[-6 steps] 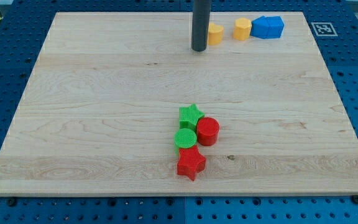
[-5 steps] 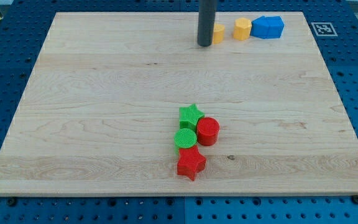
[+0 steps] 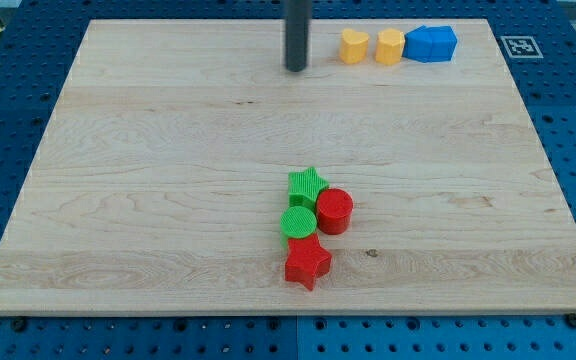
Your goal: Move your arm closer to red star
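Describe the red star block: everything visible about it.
The red star is a small, ridged, plastic-looking block lying flat on the wooden board, near the view's bottom, lowest in a tight cluster. Its upper edge touches the green cylinder; the red cylinder sits just up and to the right. My tip is far off, near the view's top.
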